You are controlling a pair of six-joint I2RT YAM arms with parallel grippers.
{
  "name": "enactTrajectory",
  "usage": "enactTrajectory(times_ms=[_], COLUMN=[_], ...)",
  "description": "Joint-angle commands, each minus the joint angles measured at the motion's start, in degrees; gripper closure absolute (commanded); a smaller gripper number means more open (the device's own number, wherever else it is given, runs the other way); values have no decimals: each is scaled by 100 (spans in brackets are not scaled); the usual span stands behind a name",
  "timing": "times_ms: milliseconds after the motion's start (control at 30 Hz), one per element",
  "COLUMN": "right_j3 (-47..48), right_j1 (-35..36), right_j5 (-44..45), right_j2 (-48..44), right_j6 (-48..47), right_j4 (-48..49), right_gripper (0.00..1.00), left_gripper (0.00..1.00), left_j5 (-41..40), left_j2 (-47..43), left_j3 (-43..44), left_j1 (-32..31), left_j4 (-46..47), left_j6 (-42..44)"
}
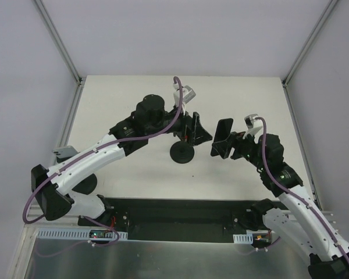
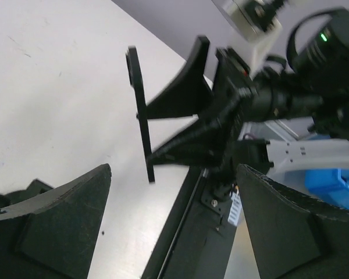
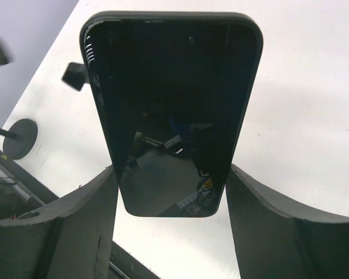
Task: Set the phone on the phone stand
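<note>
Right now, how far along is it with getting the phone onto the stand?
Done: the right claw has the phone gripped by its edges, up in the air. In hand: it holds the phone beside the phone stand, not touching it. The left claw is open near the stand. Left: set the phone on the stand and let go.

No lettering is legible; the white tag (image 2: 235,209) may carry print, blurred

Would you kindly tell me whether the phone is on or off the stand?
Off. The phone is clamped in the right gripper, between its fingers, while the phone stand sits apart from it.
</note>
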Motion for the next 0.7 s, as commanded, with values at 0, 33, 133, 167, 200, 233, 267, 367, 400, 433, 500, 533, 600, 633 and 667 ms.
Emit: enactTrajectory(times_ms=[0, 33, 133, 167, 200, 233, 267, 367, 400, 433, 500, 533, 600, 633, 667], right_j3=[484, 476, 572, 616, 651, 651, 643, 599, 590, 564, 572, 598, 625, 634, 634], right_j1=[733, 847, 1182, 1252, 1296, 1340, 1419, 1534, 1552, 1578, 1631, 1648, 1701, 1736, 1762], right_j5=[758, 977, 1172, 1172, 1172, 1172, 1172, 1445, 1462, 1489, 1515, 1515, 1533, 1550, 1559], right_j2=[-174, -218, -175, -157, -139, -148, -157, -209, -209, -236, -253, -245, -245, -227, -218], right_j6=[-115, -150, -282, -299, -326, -352, -378, -449, -440, -440, -449, -440, -607, -607, -625], right_j4=[110, 119, 23, -12, -30, -30, -22, -21, -21, -13, -21, -30, -65, -65, -74], right_gripper=[99, 99, 99, 99, 99, 99, 99, 99, 99, 99, 99, 99, 99, 99, 99], left_gripper=[14, 15, 19, 20, 22, 25, 32, 40, 44, 45, 49, 52, 54, 54, 55], left_j5=[-1011, -1142, -1231, -1362, -1416, -1460, -1451, -1408, -1407, -1407, -1337, -1311, -1232, -1223, -1197], left_j2=[538, 635, 934, 1057, 1110, 1163, 1224, 1330, 1365, 1444, 1532, 1576, 1699, 1743, 1769], left_j3=[638, 892, 1297, 1385, 1465, 1561, 1597, 1676, 1694, 1781, 1869, 1974, 2063, 2115, 2151], left_j1=[-296, -332, -490, -525, -569, -569, -578, -604, -613, -631, -640, -640, -648, -648, -648], left_j4=[-113, -236, -631, -737, -869, -1018, -1072, -1195, -1222, -1257, -1336, -1371, -1424, -1433, -1442], left_j6=[-286, -268, -189, -145, -119, -118, -110, -109, -83, -74, -74, -66, -74, -74, -74])
